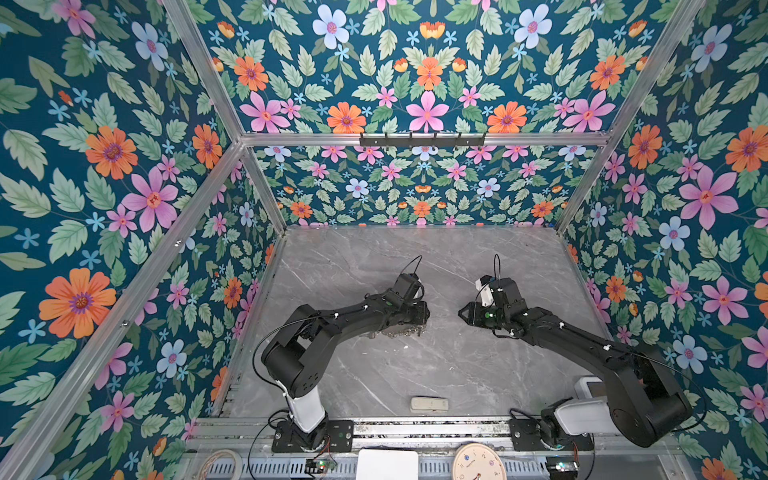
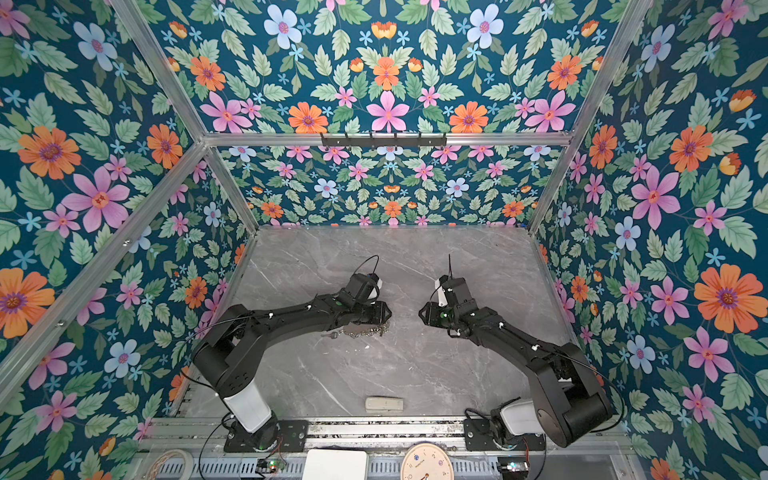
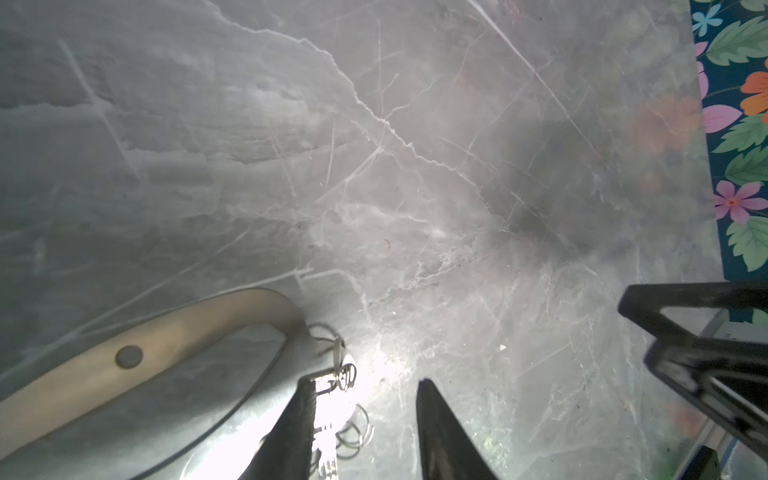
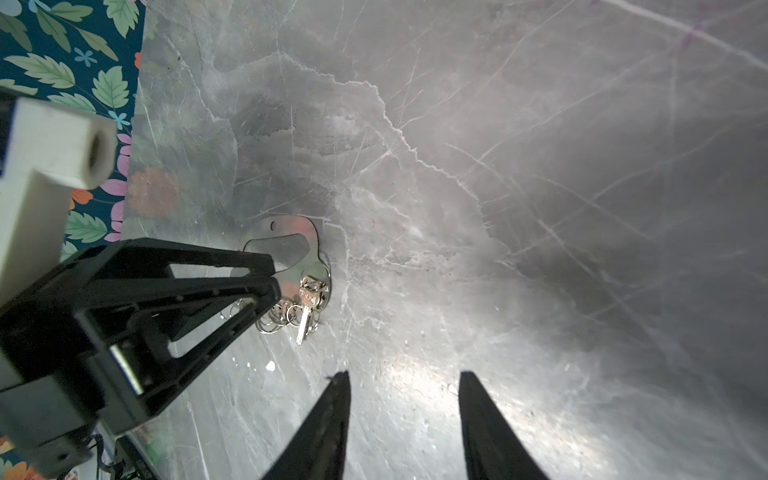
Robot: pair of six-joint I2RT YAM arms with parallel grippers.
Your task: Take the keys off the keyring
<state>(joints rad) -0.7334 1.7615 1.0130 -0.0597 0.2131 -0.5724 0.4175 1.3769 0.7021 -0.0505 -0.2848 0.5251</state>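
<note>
Lying by the left tool [image 4: 274, 277], keyring [image 4: 291, 227], key [image 4: 304, 316] sharp in right wrist view.

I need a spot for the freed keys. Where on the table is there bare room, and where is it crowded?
Bare: the far strip of table between the claws and back wall, and the middle patch between the arms, from the block up to the claws. Crowded: at the left claw, where keyring and keys lie, right claw close by.
</note>
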